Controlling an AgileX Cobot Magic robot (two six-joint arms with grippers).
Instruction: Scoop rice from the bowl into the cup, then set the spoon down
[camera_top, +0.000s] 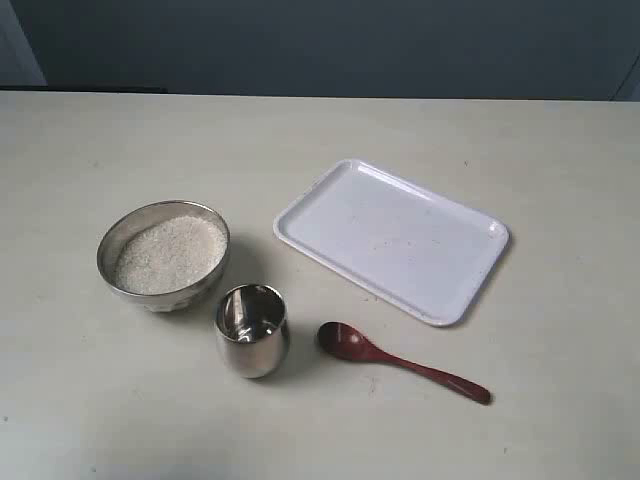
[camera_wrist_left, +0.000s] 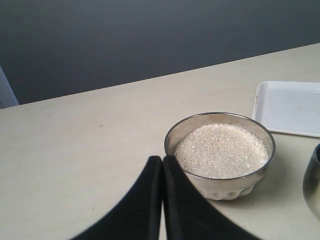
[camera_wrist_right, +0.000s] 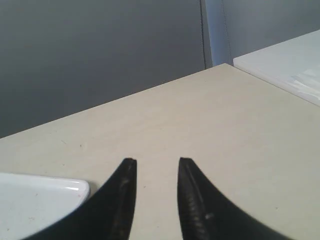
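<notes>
A steel bowl (camera_top: 163, 255) (camera_wrist_left: 220, 152) full of white rice (camera_top: 170, 254) (camera_wrist_left: 221, 150) stands at the left of the table. Just to its front right is the small steel cup (camera_top: 252, 330), whose edge shows in the left wrist view (camera_wrist_left: 313, 181). The dark red spoon (camera_top: 400, 362) lies flat on the table right of the cup, its bowl end toward the cup. Neither gripper appears in the exterior view. My left gripper (camera_wrist_left: 162, 159) is shut and empty, raised well above the table. My right gripper (camera_wrist_right: 157, 161) is open over bare table, holding nothing.
An empty white tray (camera_top: 393, 240) (camera_wrist_left: 290, 107) (camera_wrist_right: 35, 200) lies at the middle right of the table, behind the spoon. A dark wall runs behind the table's far edge. Another pale surface (camera_wrist_right: 285, 65) shows beyond the table in the right wrist view.
</notes>
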